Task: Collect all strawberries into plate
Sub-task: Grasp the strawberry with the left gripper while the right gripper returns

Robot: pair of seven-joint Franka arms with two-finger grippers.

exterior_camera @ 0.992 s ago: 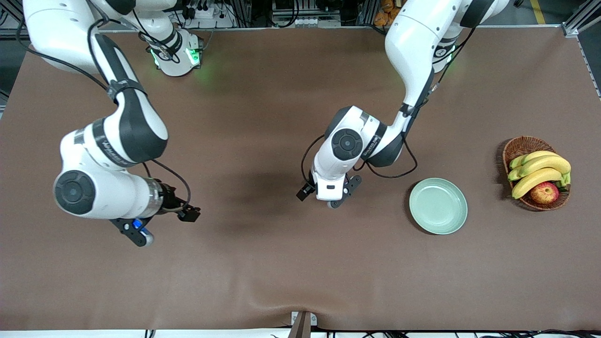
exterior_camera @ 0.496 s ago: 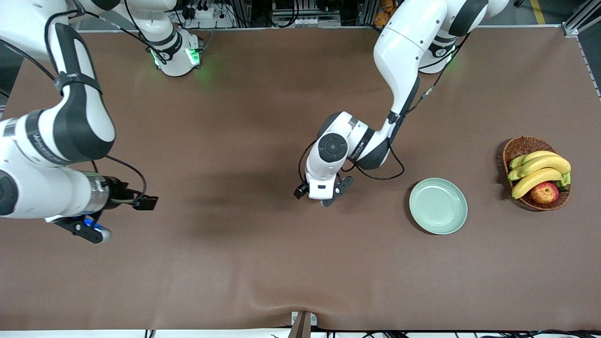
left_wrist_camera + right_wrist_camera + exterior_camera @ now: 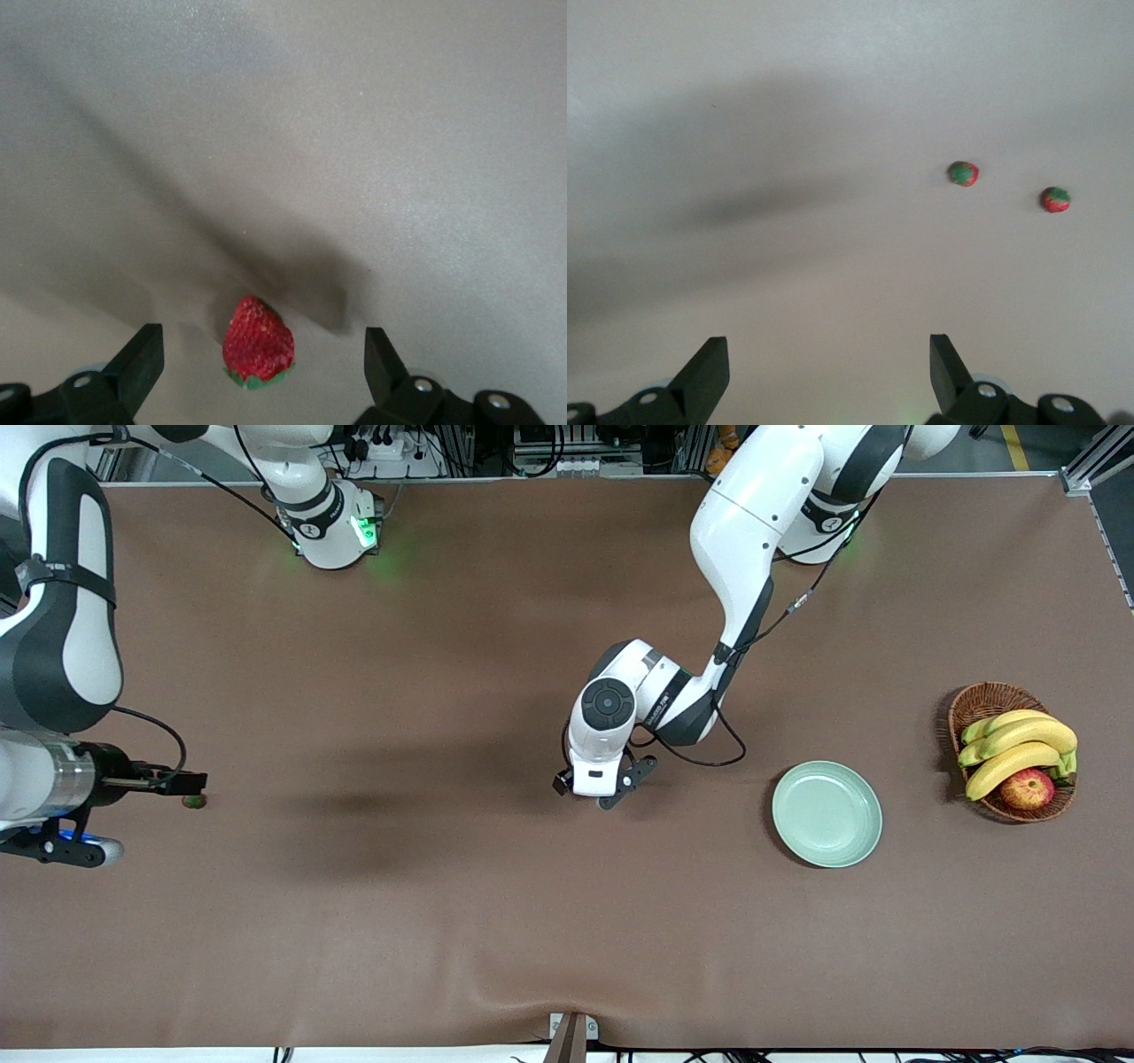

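Right gripper [image 3: 828, 354] over the table's 9 o'clock edge in the front view, jaws wide apart, holding nothing; one strawberry [image 3: 193, 802] on the cloth just by its tip, and its wrist view shows two berries [image 3: 963, 173] [image 3: 1055, 200] near each other. Left gripper [image 3: 263, 347] low over table centre, jaws wide apart and holding nothing, straddling a red strawberry [image 3: 258, 343] without touching it. Plate [image 3: 864, 841] empty at its 3 o'clock, fruit basket [image 3: 983, 695] at the table's 3 o'clock edge.
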